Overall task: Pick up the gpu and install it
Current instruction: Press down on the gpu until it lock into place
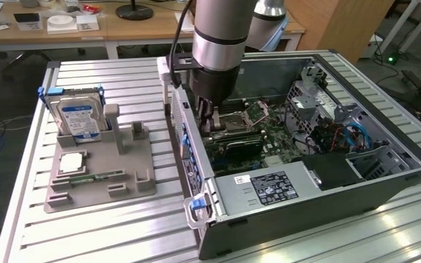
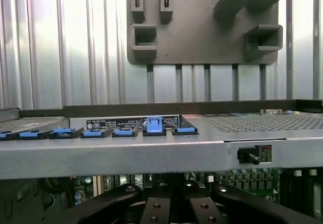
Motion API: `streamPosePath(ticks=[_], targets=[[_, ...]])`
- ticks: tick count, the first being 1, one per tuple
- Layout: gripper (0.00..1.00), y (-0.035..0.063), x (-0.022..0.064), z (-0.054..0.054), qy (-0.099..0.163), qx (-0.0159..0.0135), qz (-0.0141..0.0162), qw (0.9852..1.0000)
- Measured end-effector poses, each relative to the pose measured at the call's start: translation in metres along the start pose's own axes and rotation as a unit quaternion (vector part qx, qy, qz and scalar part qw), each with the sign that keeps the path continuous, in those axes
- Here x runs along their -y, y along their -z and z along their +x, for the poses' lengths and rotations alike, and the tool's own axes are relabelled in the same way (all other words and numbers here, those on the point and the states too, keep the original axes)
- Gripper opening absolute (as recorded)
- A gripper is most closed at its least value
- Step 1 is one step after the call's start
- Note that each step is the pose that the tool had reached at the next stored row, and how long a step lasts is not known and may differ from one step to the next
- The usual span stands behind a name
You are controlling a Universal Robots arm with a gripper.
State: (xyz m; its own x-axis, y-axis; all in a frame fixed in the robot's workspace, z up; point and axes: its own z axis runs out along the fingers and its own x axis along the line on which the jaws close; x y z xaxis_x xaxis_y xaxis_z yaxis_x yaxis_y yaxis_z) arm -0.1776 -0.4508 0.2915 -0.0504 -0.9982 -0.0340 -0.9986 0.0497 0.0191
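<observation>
Nearest, my pincer (image 1: 212,123) is reaching down into the open computer case (image 1: 386,181), its jaws drawn fully together. In the wrist view the black links of the pincer (image 2: 174,209) are meeting at the middle with no gap between them. I cannot tell whether anything is pinched between the tips.

Just below and beside the tips, the gpu (image 1: 236,144) is showing as a long dark card with a green edge. It is sitting on the motherboard (image 1: 269,131) inside the case. I cannot tell whether the tips are touching it.

Towards the exterior view's lower edge, the grey power supply (image 1: 265,189) with its black label is filling one end of the case.

Beyond the pincer, the wrist view is looking over the case's grey rear wall, where a row of blue clips (image 2: 154,125) is lining the card slots.

Further out, a grey holder (image 1: 101,181) is lying on the ribbed metal surface (image 1: 108,230), well apart from the case on the exterior view's left. It is showing in the wrist view too (image 2: 202,27), past the rear wall. The holder is carrying an upright hard drive (image 1: 79,118) with a blue-white label and a narrow green memory stick (image 1: 97,177) lying flat.

Farthest, a wooden desk (image 1: 123,27) is standing behind the surface.
</observation>
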Motion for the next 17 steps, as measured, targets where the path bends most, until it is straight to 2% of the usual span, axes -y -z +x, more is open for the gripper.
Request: streamPosePath(ticks=[3,6,7,12,17], targets=[[0.11,-0.0019,0.0000,0.0007,0.000,-0.0004,-0.0005,1.0000],[0.11,-0.0032,0.0008,0.0025,0.000,-0.0005,-0.0046,1.0000],[0.11,-0.0043,0.0010,0.0026,0.000,-0.0006,-0.0050,1.0000],[0.11,-0.0056,0.0021,0.0033,0.000,-0.0012,-0.0060,1.0000],[0.11,-0.0059,0.0023,0.0092,0.000,-0.0019,-0.0060,1.0000]])
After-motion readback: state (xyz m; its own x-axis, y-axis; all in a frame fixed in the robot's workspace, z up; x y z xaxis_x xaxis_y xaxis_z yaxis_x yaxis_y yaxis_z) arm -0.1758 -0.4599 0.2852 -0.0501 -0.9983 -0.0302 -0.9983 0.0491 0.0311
